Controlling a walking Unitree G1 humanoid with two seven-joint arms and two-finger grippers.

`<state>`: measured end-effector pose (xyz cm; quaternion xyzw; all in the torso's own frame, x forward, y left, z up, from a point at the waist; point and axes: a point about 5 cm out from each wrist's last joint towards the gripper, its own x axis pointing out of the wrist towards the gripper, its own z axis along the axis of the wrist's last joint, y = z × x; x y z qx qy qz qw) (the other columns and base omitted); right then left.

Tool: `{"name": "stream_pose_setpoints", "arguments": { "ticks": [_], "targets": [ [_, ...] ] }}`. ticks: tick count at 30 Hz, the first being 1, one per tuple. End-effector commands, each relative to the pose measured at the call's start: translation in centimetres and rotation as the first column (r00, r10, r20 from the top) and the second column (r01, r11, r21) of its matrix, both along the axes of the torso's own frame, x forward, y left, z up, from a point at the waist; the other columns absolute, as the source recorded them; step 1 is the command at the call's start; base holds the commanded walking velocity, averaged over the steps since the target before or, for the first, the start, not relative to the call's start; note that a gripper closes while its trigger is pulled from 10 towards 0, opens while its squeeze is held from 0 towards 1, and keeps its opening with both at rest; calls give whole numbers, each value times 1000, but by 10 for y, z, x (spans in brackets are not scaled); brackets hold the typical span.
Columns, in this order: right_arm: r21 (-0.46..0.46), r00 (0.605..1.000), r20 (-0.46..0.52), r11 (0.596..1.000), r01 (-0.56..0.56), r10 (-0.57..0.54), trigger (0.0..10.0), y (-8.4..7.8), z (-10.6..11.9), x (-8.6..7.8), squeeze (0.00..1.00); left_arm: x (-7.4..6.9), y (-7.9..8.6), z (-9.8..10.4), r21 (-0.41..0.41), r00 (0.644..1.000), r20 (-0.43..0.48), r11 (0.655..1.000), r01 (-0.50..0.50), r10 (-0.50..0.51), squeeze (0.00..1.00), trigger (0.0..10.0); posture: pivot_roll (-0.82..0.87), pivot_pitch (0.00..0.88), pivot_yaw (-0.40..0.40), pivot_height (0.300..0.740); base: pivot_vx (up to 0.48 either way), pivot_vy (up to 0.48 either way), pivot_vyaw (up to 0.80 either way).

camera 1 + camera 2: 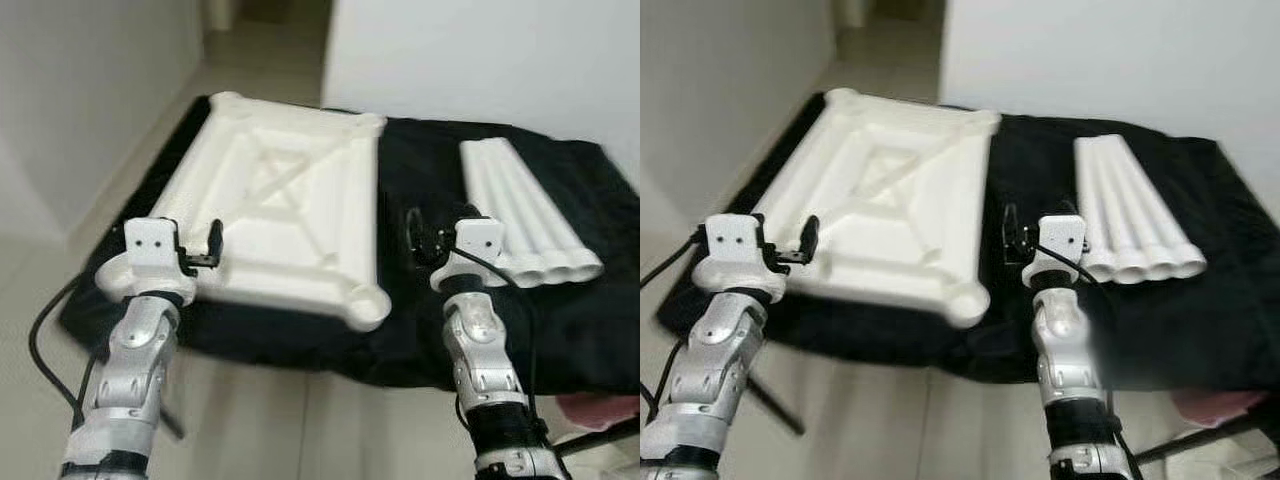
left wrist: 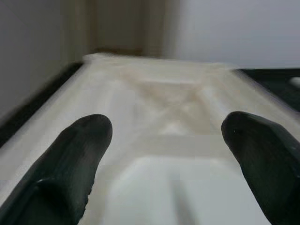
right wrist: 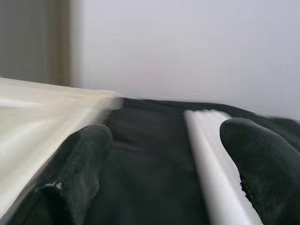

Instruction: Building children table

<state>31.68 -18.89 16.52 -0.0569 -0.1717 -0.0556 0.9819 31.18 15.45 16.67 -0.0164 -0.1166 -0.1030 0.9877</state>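
A white moulded tabletop (image 1: 290,190) lies underside up on a black cloth (image 1: 420,330), its ribs and corner sockets showing. Several white tube legs (image 1: 525,215) lie side by side on the cloth to its right. My left gripper (image 1: 205,250) hovers open over the tabletop's near left edge; the left wrist view shows its fingers (image 2: 75,159) wide apart above the white surface (image 2: 164,103). Over the bare cloth between tabletop and legs, my right gripper (image 1: 425,240) stands open, with a leg (image 3: 208,154) beside one finger and the tabletop's edge (image 3: 37,117) beside the other.
The cloth covers a low platform against a white wall (image 1: 480,60). A pale floor and a hallway (image 1: 260,50) run past on the left. A black cable (image 1: 40,340) hangs by my left arm, and something pink (image 1: 600,410) lies at the lower right.
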Motion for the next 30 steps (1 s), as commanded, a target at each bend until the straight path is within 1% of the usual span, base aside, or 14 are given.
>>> {"name": "stream_pose_setpoints", "arguments": {
  "ticks": [1, 6, 11, 16, 17, 20, 27, 28, 30],
  "targets": [
    [7, 999, 21, 999, -37, 37, 10000, 12, 5, 2, 0, -2, 11, -3, 18, 1000, -9, 1000, -21, 21, 0, 10000, 22, 43, -51, 740, 292, 0, 0],
    [4, 999, 21, 999, -42, 42, 10000, 13, 5, 2, 0, -2, 11, -3, 16, 1000, -10, 1000, -19, 19, 0, 10000, 23, 44, -52, 740, 292, 0, 0],
    [2, 999, 19, 999, -44, 44, 10000, 13, 4, 2, 0, -3, 9, -4, -13, 1000, -21, 1000, -9, 8, 0, 10000, 22, 48, -52, 740, 0, 0, 0],
    [4, 999, 17, 999, -43, 43, 10000, 13, 3, 1, 0, -2, 6, -5, -13, 999, -36, 1000, 3, -4, 0, 10000, 23, 49, -52, 740, 0, 0, 0],
    [7, 999, 15, 999, -42, 42, 10000, 12, 3, 2, 0, -1, 4, -5, -3, 999, -38, 1000, 19, -19, 0, 10000, 21, 50, -50, 740, 0, 0, 0],
    [14, 999, 5, 999, -34, 34, 10000, 12, 2, 3, 0, 1, -2, -5, 6, 997, -48, 998, 59, -58, 0, 10000, 16, 54, -43, 740, 0, 0, -585],
    [16, 1000, -3, 1000, -23, 23, 10000, 10, 0, 3, 0, 4, -5, -3, -10, 996, -55, 997, 70, -71, 0, 10000, 10, 53, -37, 740, 0, 0, -756],
    [15, 1000, 0, 1000, -19, 19, 10000, 9, 0, 2, 0, 5, -7, -3, 8, 996, -49, 997, 74, -73, 0, 10000, 8, 54, -35, 740, 0, 0, -775],
    [19, 1000, -2, 1000, -11, 11, 10000, 8, 0, 1, 0, 6, -10, -3, 19, 996, -47, 996, 82, -81, 0, 10000, 5, 55, -32, 740, 0, 0, -581]
  ]
}}
